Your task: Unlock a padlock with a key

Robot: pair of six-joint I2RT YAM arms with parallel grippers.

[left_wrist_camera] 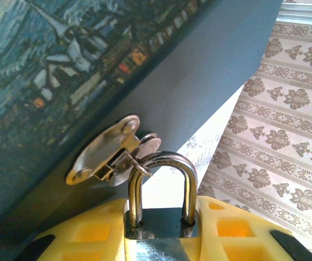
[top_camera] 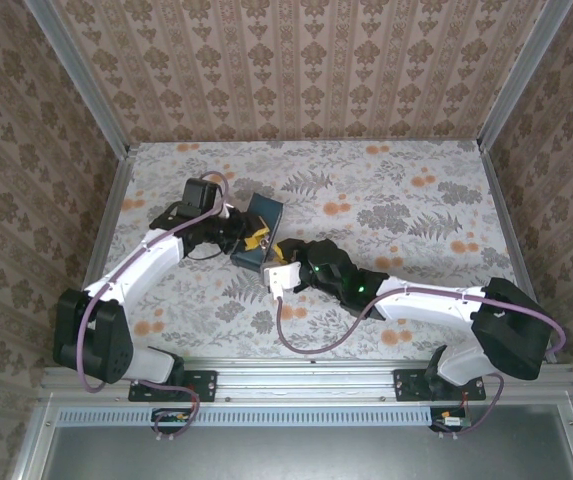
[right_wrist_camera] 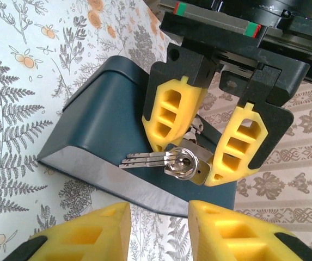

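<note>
1. Right gripper (right_wrist_camera: 159, 231): the fingers (right_wrist_camera: 85, 234) are moulded yellow plastic with recessed pockets on black carriers. They stand apart with nothing between them, just short of the keys. In the top view this gripper sits at the near corner of the box.

2. Keys (right_wrist_camera: 140, 159): three flat, bright metal blades lie side by side on a small ring. They point away from the padlock, across the side of the box. None of these blades is seated in the keyway.

3. Padlock (right_wrist_camera: 187, 166): a small, polished, silvery-grey metal body with a round keyway face turned toward the right wrist camera. In the left wrist view its thin, rounded steel shackle (left_wrist_camera: 188, 179) forms an inverted U. Both legs enter the top of the body.

4. Left gripper (right_wrist_camera: 191, 162): yellow ribbed fingers on a black body, closed on the padlock body from both sides.

5. Hasp (left_wrist_camera: 104, 155): a stamped, shiny metal plate with rounded ends and a small staple loop, fixed to the box. The shackle passes through the loop.

6. Box (right_wrist_camera: 106, 114): dark blue with smooth, matte sides and rounded corners. A pale grey face runs along its lower near edge. The lid carries a swirled blue and yellow painted scene.

7. Table (right_wrist_camera: 14, 109): covered in a white sheet printed with grey ferns and orange flowers.

8. Walls (left_wrist_camera: 292, 109): beige, striped, damask-patterned paper.
</note>
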